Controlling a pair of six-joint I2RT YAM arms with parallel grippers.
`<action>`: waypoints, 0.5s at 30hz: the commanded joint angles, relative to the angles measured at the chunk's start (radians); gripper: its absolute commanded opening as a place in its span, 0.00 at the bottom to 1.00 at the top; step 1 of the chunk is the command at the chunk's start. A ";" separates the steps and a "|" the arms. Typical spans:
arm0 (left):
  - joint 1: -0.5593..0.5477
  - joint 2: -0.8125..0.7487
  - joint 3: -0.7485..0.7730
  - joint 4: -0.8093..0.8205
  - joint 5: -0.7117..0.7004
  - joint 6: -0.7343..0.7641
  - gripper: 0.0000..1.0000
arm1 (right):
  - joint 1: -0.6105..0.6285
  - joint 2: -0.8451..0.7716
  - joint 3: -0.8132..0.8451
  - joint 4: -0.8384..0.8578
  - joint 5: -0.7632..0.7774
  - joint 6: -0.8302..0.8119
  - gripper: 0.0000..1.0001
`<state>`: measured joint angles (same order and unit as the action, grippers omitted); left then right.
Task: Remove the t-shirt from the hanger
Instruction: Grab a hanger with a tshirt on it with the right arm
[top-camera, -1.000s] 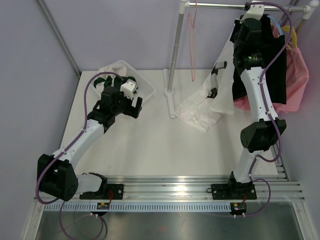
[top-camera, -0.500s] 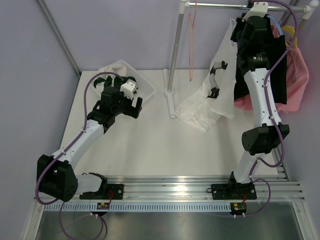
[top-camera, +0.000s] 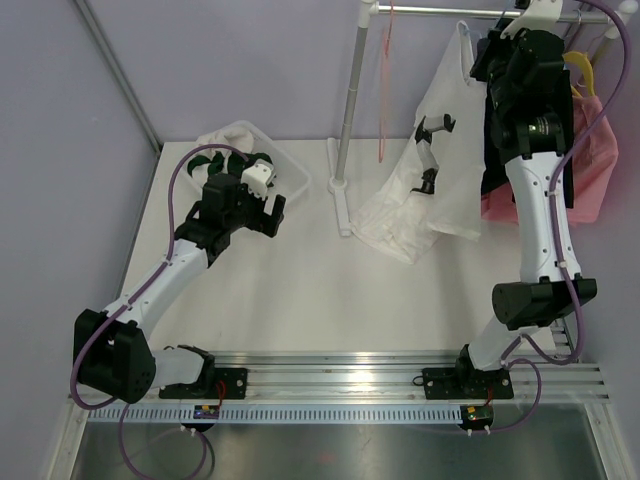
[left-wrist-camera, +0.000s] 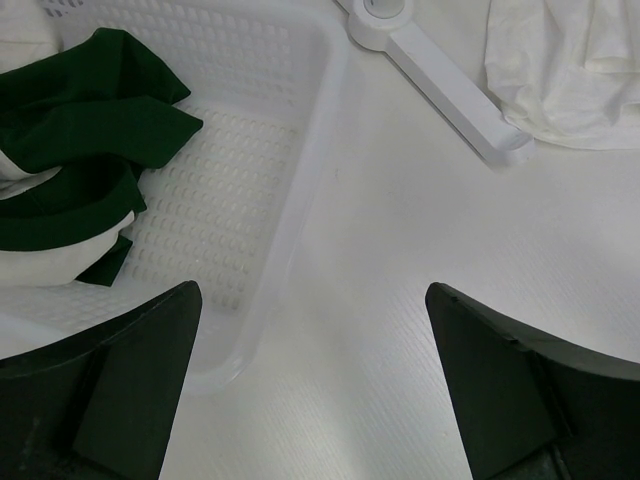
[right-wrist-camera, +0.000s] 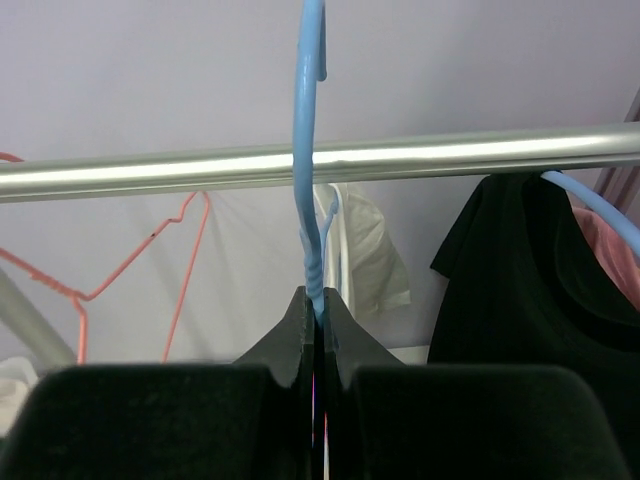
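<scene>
The blue hanger is clamped at its neck by the right gripper, just under the rail. The white t-shirt is draped below it onto the table. The left gripper is spread wide, well apart.

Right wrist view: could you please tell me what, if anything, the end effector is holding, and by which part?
The right end effector is shut on the blue hanger, pinching its twisted neck just below the hook.
</scene>
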<state>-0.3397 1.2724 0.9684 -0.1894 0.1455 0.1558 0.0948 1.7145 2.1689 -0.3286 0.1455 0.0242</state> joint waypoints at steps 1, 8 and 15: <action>-0.005 -0.028 0.027 0.038 -0.004 0.014 0.99 | -0.004 -0.090 -0.017 0.037 -0.061 0.031 0.00; -0.007 -0.034 0.027 0.031 0.005 0.013 0.99 | -0.003 -0.138 -0.027 -0.061 -0.135 0.048 0.00; -0.016 -0.070 0.023 0.019 0.020 0.010 0.99 | -0.003 -0.177 -0.032 -0.220 -0.170 0.008 0.00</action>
<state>-0.3481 1.2530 0.9684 -0.1940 0.1497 0.1574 0.0944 1.5963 2.1326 -0.5026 0.0261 0.0513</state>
